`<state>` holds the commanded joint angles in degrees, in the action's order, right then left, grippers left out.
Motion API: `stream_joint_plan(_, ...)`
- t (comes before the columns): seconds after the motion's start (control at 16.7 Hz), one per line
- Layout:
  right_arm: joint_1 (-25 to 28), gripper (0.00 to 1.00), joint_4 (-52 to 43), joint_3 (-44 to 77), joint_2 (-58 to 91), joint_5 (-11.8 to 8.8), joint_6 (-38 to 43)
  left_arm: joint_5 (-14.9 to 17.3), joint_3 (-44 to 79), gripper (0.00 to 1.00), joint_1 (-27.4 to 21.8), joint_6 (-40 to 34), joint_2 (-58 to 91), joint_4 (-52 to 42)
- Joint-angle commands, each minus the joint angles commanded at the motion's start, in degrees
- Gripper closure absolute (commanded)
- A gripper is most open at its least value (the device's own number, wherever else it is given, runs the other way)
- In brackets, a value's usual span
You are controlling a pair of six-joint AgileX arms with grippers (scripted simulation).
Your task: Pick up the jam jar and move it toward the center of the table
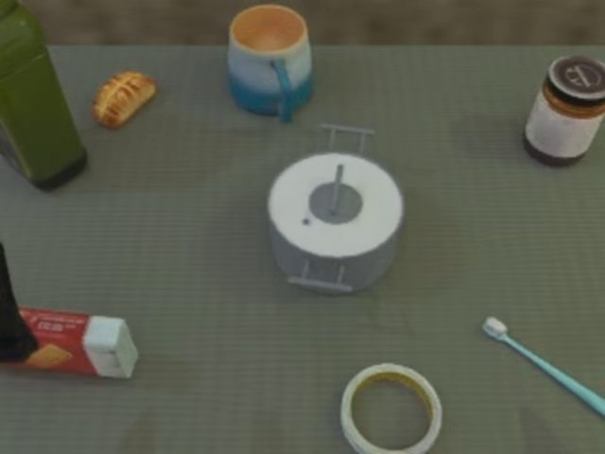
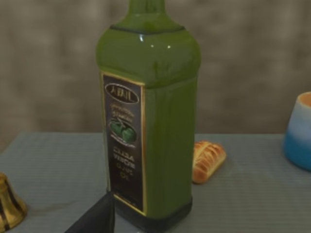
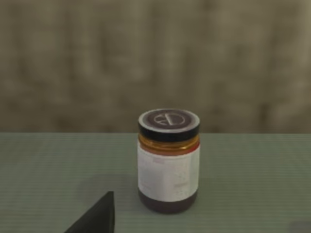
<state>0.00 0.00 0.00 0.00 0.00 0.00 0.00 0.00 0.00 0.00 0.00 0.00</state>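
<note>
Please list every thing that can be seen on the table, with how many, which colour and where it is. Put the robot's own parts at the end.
jam jar: 1, black lid, white label, far right corner, upright
green bottle: 1, dark green, far left corner
bread roll: 1, golden brown, beside the bottle
mug: 1, blue and white, far edge near the middle
cooking pot with a lid: 1, white with a grey top, centre
box: 1, red and white, near left
tape roll: 1, white, near edge
toothbrush: 1, light blue, near right
bell: 1, brass, left wrist view only
table: 1, grey-green
left arm: black part at the left edge
right arm: not in the top view
</note>
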Motion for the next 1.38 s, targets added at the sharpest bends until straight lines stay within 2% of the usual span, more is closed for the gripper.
stream_joint_plan(0.3, 0.0, 0.00, -1.3, 2.1, 2.3, 0.2, 0.0, 0.0, 0.0, 0.00, 0.0, 0.0, 0.0, 0.0)
stream_joint_plan(0.6, -0.3, 0.00, -8.3, 12.9, 14.7, 1.2, -0.3, 0.0, 0.0, 0.00, 0.0, 0.0, 0.0, 0.0)
stream_joint_plan(1.02, -1.0, 0.00, -25.7, 39.6, 46.6, 2.6, -1.6, 0.0, 0.0, 0.00, 0.0, 0.0, 0.0, 0.0)
stream_joint_plan(1.38, -1.1, 0.00, -43.2, 68.2, 81.4, 2.5, -3.7, 0.0, 0.0, 0.00, 0.0, 0.0, 0.0, 0.0)
